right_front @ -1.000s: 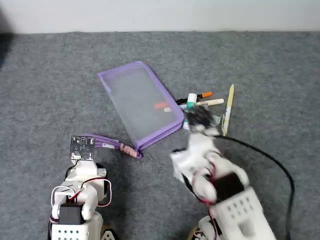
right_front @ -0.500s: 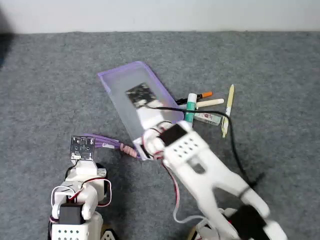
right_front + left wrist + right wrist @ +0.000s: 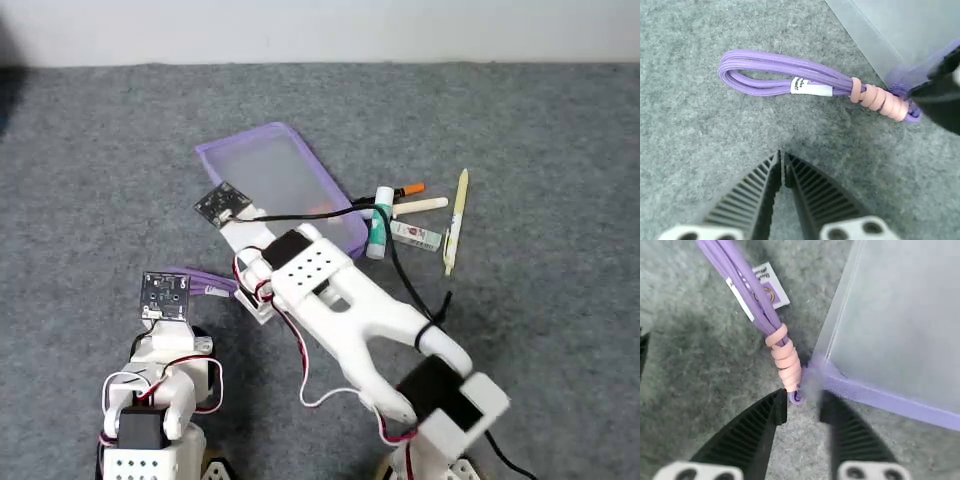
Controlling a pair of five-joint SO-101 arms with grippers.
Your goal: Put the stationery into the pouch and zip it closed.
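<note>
The purple translucent pouch (image 3: pixel 270 175) lies flat. Its purple strap (image 3: pixel 775 75) with a pink coil (image 3: pixel 880 100) trails from the near corner. To the pouch's right lie loose stationery: a green-white marker (image 3: pixel 377 222), an orange-tipped pen (image 3: pixel 405 190), a beige pen (image 3: pixel 420 205) and a yellow pencil (image 3: pixel 457 220). My right arm (image 3: pixel 330 290) stretches across to that near corner. My right gripper (image 3: pixel 805 407) is open, with the pouch corner (image 3: pixel 812 377) and the coil's end between its fingers. My left gripper (image 3: pixel 783 160) is shut on nothing, just short of the strap.
Grey carpet (image 3: pixel 520 130) covers the table. A black cable (image 3: pixel 400 270) runs from the right arm over the pouch's edge. The left arm (image 3: pixel 165 350) sits at the front left, close to the right arm's wrist.
My right arm has swung left from the stationery pile, across the pouch, down to its near corner by the strap. The green-white marker has shifted slightly. The left arm has kept still.
</note>
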